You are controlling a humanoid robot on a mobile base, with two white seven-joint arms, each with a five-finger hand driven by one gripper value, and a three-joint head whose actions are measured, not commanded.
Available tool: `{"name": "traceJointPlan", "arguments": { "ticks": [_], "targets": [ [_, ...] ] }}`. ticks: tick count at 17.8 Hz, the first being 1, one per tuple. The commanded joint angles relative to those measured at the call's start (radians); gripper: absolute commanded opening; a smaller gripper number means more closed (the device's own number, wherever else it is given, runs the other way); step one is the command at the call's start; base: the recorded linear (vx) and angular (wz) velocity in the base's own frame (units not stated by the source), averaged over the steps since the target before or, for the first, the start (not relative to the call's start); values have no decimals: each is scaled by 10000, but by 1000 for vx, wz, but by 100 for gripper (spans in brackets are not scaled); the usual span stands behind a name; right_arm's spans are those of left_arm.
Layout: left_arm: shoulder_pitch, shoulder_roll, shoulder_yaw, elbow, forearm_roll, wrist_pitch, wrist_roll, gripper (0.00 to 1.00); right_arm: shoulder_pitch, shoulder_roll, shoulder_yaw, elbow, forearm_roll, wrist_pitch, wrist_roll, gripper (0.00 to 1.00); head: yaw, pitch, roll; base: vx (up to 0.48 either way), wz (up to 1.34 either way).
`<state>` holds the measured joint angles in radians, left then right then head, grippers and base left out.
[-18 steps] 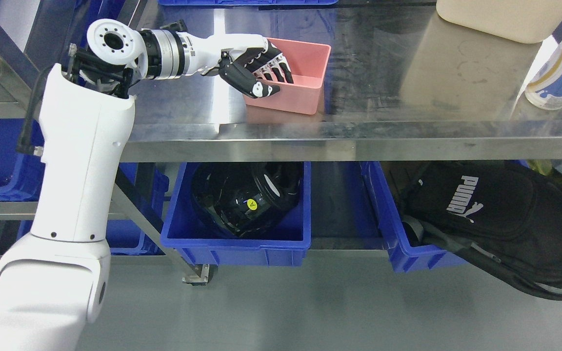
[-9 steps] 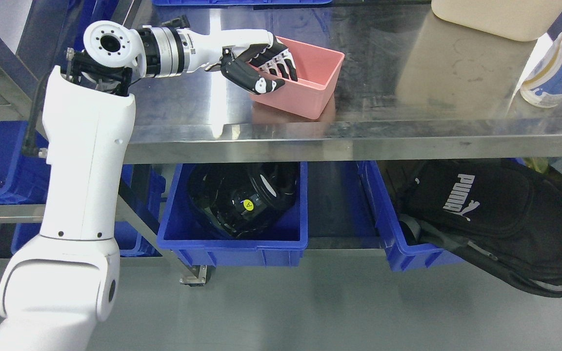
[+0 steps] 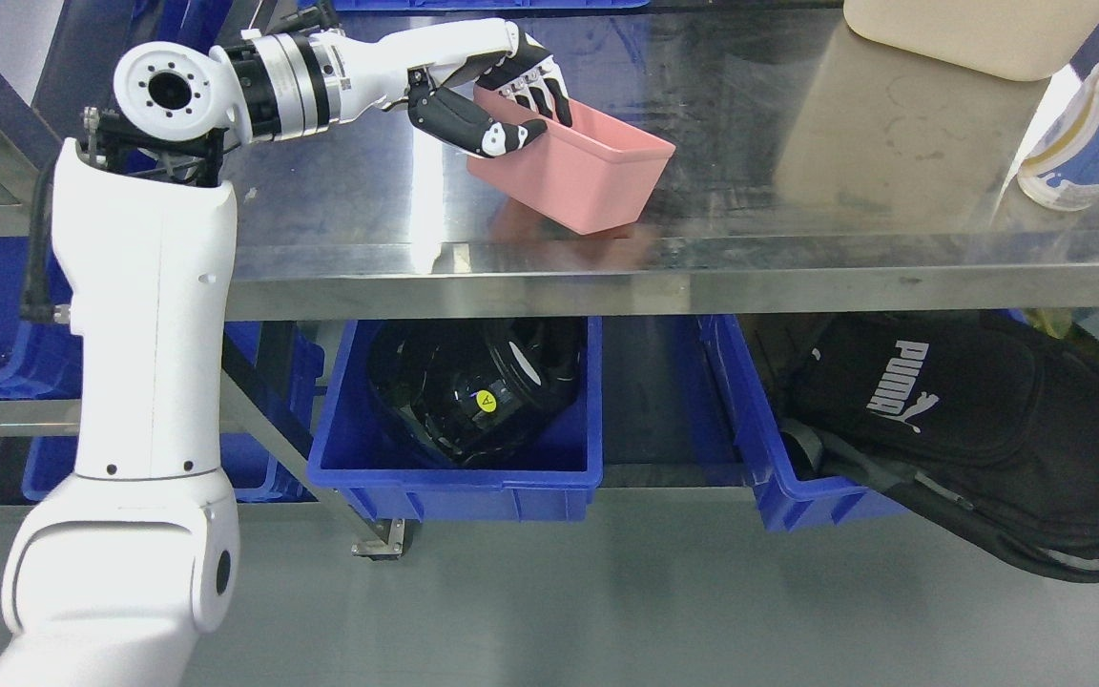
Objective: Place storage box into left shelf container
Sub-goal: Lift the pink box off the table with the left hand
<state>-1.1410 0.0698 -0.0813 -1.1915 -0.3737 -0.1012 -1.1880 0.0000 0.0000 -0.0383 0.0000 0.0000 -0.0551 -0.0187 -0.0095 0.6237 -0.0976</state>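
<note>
Here the pink storage box (image 3: 580, 176) is pinched at its near-left rim by the left hand (image 3: 497, 105), fingers inside, thumb outside, and held tilted above the steel table (image 3: 798, 191), presumably for carrying.

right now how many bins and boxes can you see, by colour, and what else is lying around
pink storage box, held by the left hand above the steel table: 1
blue bins clearly under the table, one with black gear, one with a black bag: 2
beige container: 1
blue bottle: 1
total: 5, not counting partly seen blue bins at the edges
</note>
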Motion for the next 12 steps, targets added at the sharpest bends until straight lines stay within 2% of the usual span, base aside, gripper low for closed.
{"name": "traceJointPlan", "arguments": {
  "ticks": [1,4,10,12],
  "targets": [
    [441,-145,1180,-1428,9,-964,38,0,-184,-175,0,-174,0,-2,3,99,0,0,0,0,0],
    [749,-253,1380,-2379,10,-1211,84,0,-184,-175,0,-174,0,-2,3,99,0,0,0,0,0],
    [841,-207,2253,-3316,-21,-2927,99,0,-184,-175,0,-174,0,-2,3,99,0,0,0,0,0],
    [1237,-268,2576,-3592,-6,-3907,99,0,-184,-175,0,-174,0,-2,3,99,0,0,0,0,0]
  ]
}}
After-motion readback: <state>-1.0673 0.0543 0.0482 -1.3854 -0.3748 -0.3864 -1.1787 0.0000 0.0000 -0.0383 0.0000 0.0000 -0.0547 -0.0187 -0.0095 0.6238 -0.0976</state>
